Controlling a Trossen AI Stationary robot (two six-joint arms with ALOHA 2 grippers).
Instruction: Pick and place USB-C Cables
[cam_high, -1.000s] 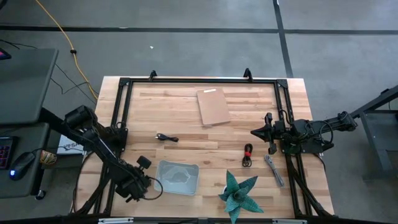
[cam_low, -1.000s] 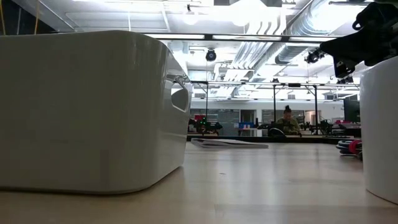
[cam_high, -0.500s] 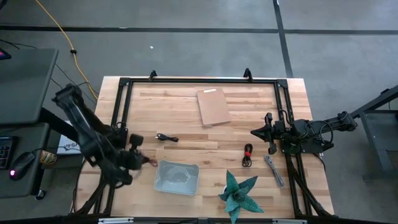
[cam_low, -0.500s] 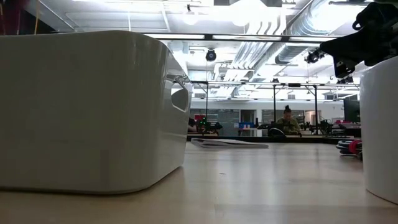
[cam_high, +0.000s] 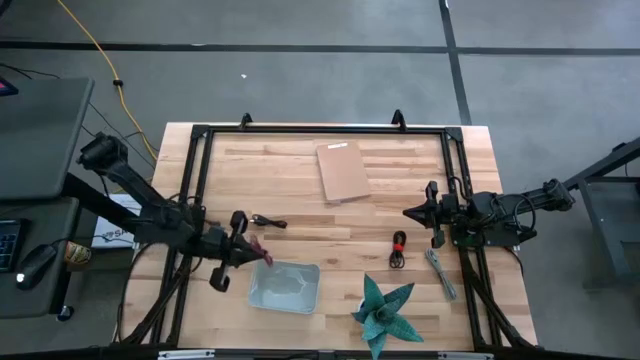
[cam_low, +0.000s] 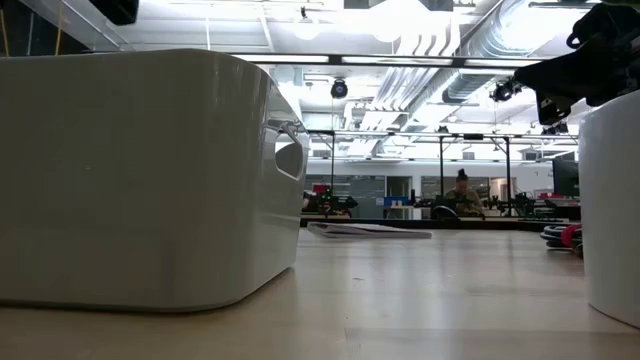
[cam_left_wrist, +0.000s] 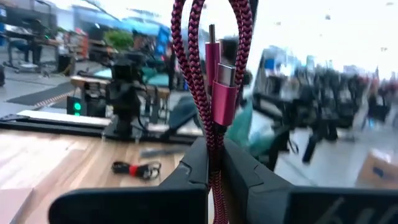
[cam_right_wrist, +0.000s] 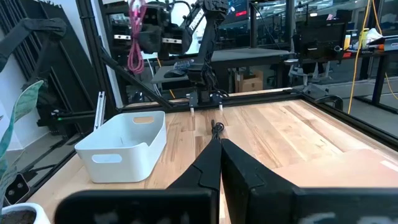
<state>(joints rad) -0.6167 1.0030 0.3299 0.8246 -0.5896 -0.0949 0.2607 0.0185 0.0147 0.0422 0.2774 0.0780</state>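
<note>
My left gripper (cam_high: 246, 250) is over the far left corner of the white bin (cam_high: 285, 285), shut on the red USB-C cable (cam_high: 260, 248). The right wrist view shows that cable (cam_right_wrist: 135, 38) high above the bin (cam_right_wrist: 124, 146). The black cable (cam_high: 268, 222) lies on the table beyond the bin. The black-and-red cable (cam_high: 398, 250) and the grey cable (cam_high: 440, 272) lie near the right side. My right gripper (cam_high: 413, 212) waits shut above the table, on the far side of those two. My left gripper (cam_left_wrist: 213, 146) pinches the looped red cable between its two fingers, on several braided strands (cam_left_wrist: 215, 134) below the two plugs (cam_left_wrist: 222, 87). The fingers point roughly level toward the table's right. The cable is lifted clear, and its loop (cam_right_wrist: 134, 59) hangs free.
A brown board (cam_high: 343, 170) lies toward the far edge. A teal potted plant (cam_high: 385, 312) stands at the near edge, right of the bin. A black frame (cam_high: 320, 128) runs along the table's far, left and right sides. In the low view the bin (cam_low: 150, 180) fills the left.
My left arm has swung up from the near left of the bin. Its gripper has moved right and toward the far edge, carrying the red cable to the bin's far left corner. My right arm has kept still.
</note>
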